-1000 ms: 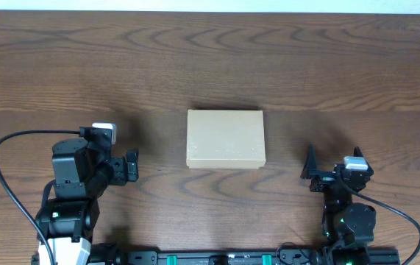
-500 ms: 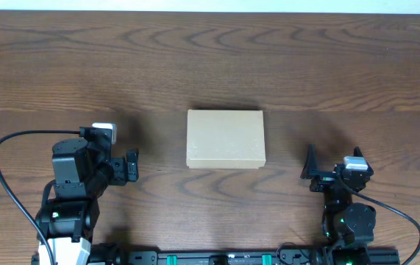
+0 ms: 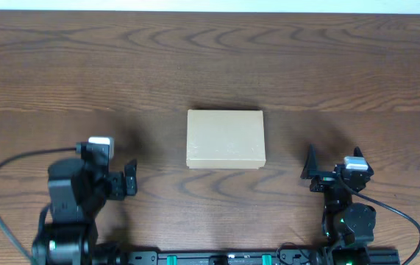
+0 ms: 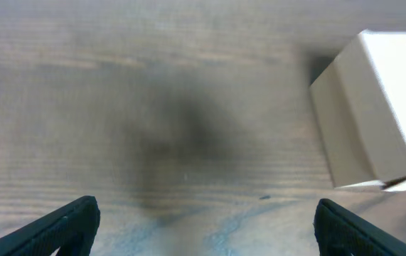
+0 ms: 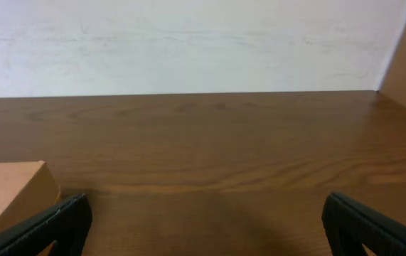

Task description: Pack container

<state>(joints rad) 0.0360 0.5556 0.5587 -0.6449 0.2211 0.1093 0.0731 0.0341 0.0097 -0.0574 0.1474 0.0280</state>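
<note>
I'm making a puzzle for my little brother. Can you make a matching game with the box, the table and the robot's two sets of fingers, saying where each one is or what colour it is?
Things:
1. cardboard box
2. left fingers
3. right fingers
4. table

Descriptions:
A. dark brown wood
B. open, to the right of the box
C. tan, in the middle of the table
D. open, to the left of the box

Pairs: 1-C, 2-D, 3-B, 4-A.
</note>
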